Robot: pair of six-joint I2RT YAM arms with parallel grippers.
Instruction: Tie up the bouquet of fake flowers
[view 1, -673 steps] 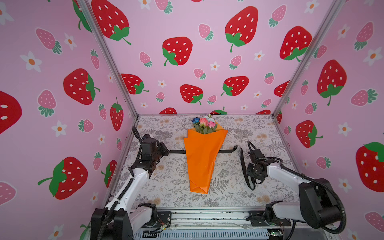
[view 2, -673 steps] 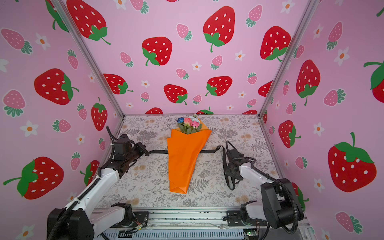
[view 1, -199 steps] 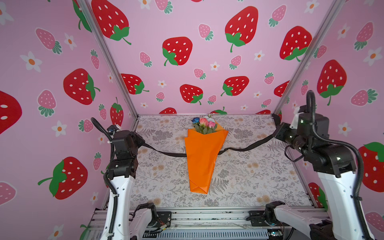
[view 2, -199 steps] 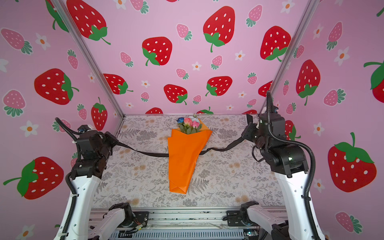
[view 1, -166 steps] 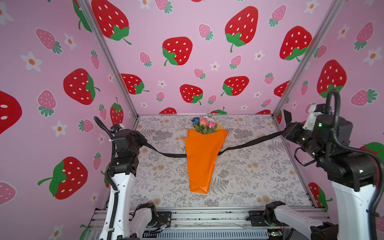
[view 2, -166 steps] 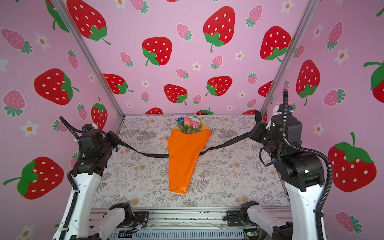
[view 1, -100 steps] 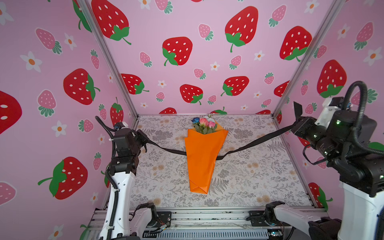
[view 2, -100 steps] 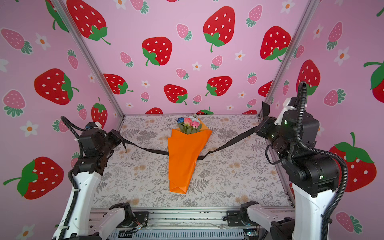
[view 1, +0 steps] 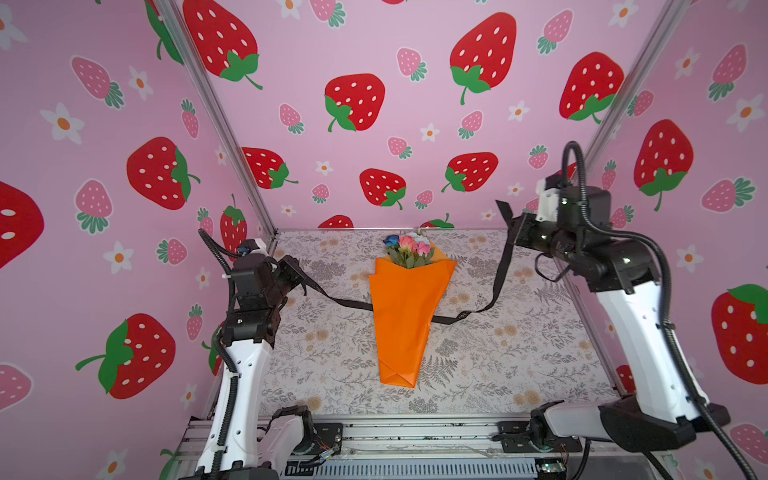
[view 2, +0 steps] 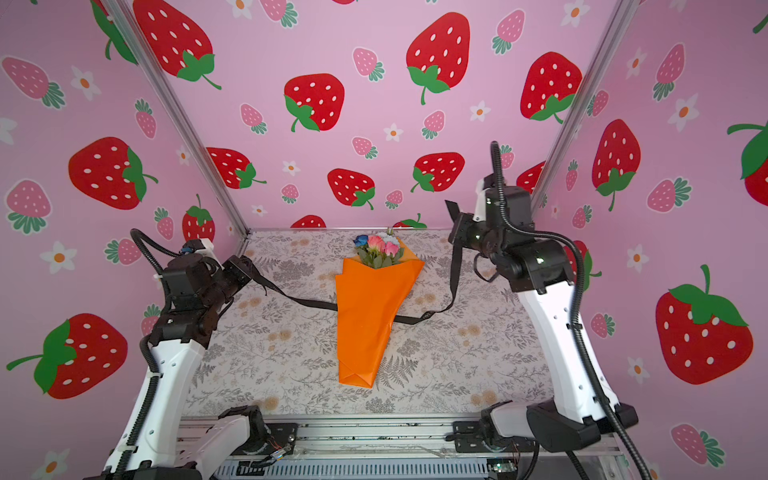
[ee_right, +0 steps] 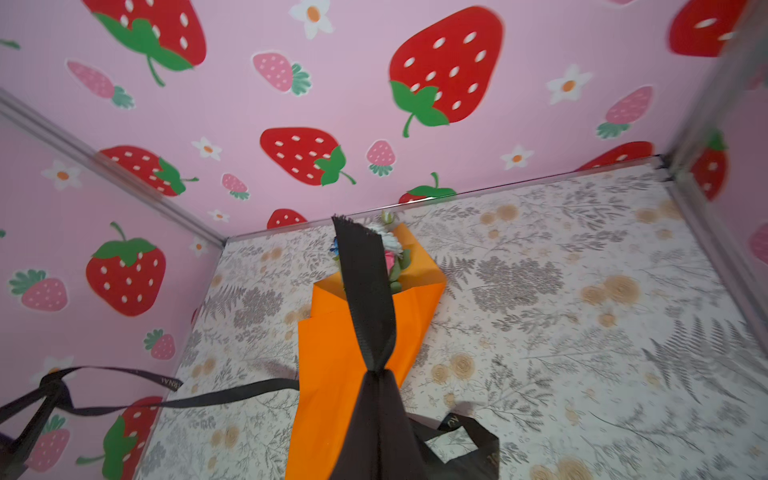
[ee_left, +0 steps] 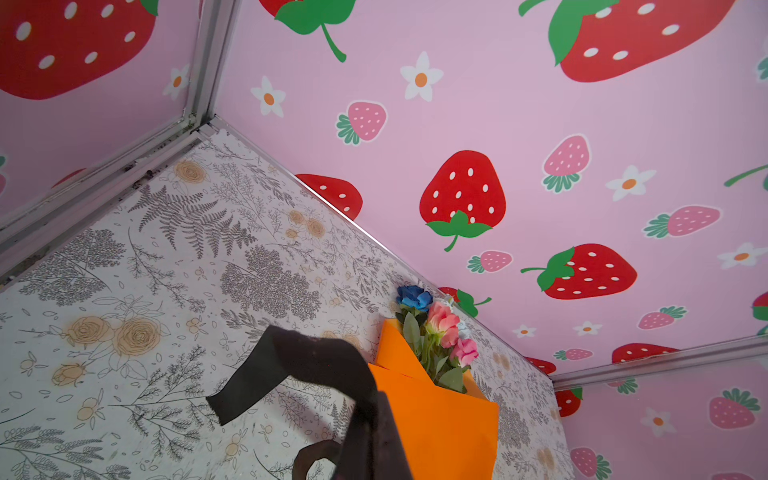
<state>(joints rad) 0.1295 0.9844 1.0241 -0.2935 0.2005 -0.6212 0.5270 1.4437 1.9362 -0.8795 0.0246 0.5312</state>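
- Your left pincer point(view 1: 296, 269) is pressed together on one end of the black ribbon point(view 1: 345, 302), raised near the table's left edge. Your right pincer point(view 1: 514, 229) pinches the other end, lifted higher near the far right corner.
- The orange-wrapped bouquet of fake flowers point(view 1: 405, 307) lies in the middle of the table point(view 1: 519, 365), blooms toward the far edge. The ribbon passes beneath it at about mid-length.
- The left span looks fairly taut. The right span hangs slack and trails on the table.
- To cross the ends well, I'd judge you should take up the right slack first, then bring both ends over the bouquet together.
- Pull evenly: a one-sided tug would likely drag or roll so light a bundle.
- Hold the crossing low against the bouquet, so the knot seats where the ribbon already lies.
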